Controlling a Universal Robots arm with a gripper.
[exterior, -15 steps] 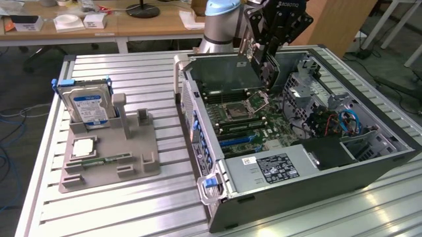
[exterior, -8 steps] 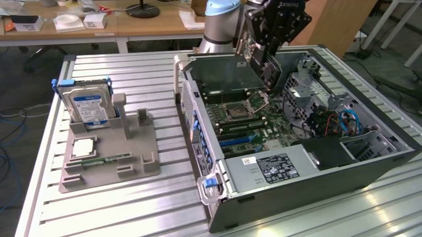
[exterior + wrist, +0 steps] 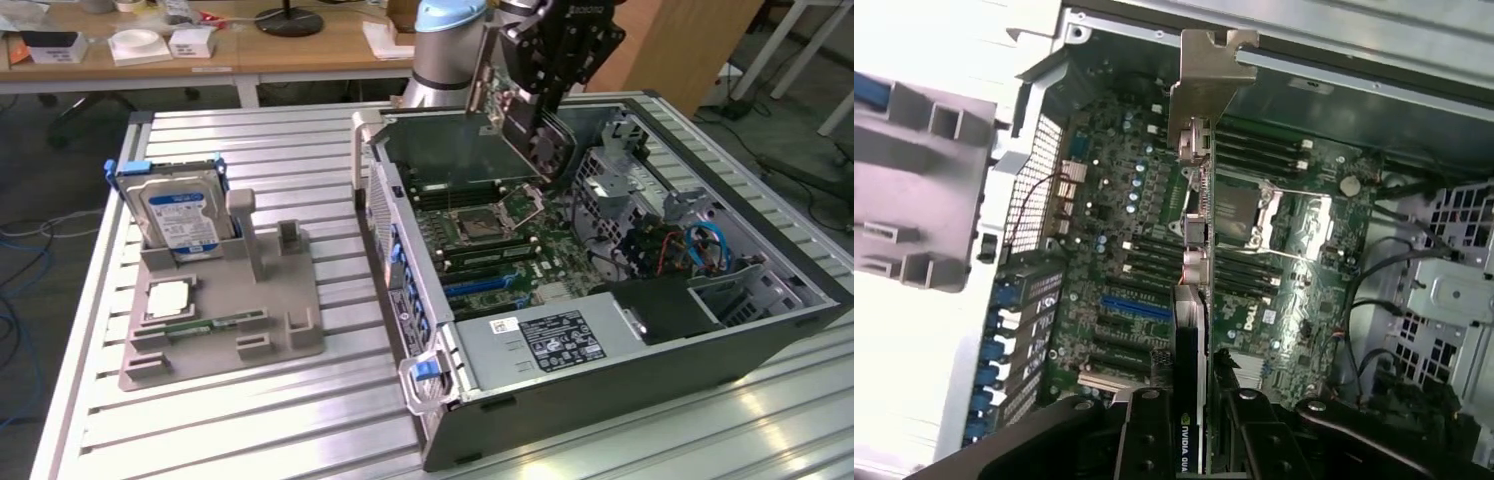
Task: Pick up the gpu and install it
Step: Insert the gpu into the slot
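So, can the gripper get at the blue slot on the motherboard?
Likely yes: the case is open, the gripper holds the gpu above the motherboard, and nothing covers the blue slot.

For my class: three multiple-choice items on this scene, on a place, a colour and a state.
1. Where is the gpu, the thin dark expansion card with a silvery metal bracket?
A. on the floor
B. in the black gripper, above the open grey computer case
C. in a person's hand

2. What colours is the label on the boxy silver hard drive?
A. red
B. blue and white
C. yellow

3. How is that hard drive placed?
A. standing on end in the grey plastic holder
B. flat on the floor
C. hanging from the gripper

Key: 1 B: fingers clamp it over the case. 2 B: its face shows both. 3 A: the holder props it.
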